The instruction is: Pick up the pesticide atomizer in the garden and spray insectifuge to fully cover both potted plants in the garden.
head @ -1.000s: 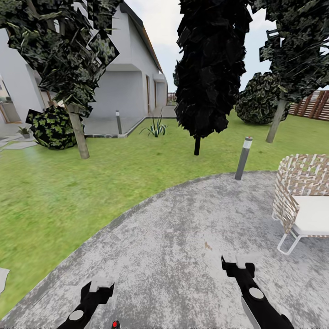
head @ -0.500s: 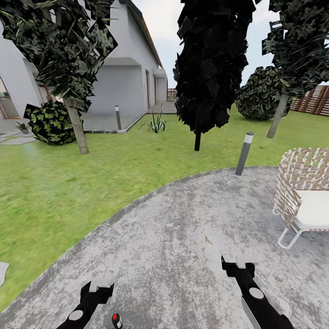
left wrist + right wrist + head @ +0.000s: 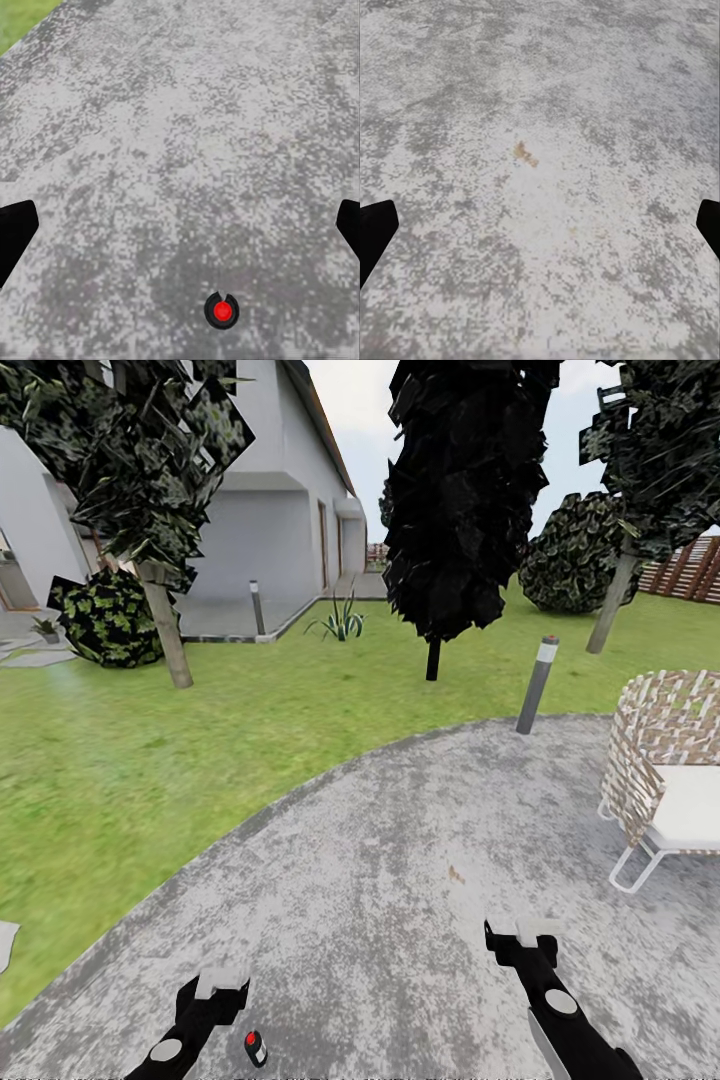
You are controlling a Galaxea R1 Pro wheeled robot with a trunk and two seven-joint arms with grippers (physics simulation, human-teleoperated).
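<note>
The pesticide atomizer is on the paving by my left gripper. Far off at the left, by the house, stands a small potted plant, too small to make out its leaves or any insectifuge. The garden lawn lies between it and me. My left gripper and right gripper hang low over the grey paving. In the left wrist view the left gripper is open, with bare paving between its fingers. The right gripper is likewise open in the right wrist view.
The pesticide atomizer, small, black and round with a red centre, lies on the paving by my left gripper. A wicker chair stands at the right, with a bollard lamp and a dark tree ahead. A tree trunk, a bush and a spiky plant border the lawn.
The whole view has shifted, so the camera has moved. The pesticide atomizer has come further into view. Both arms hold the same pose.
</note>
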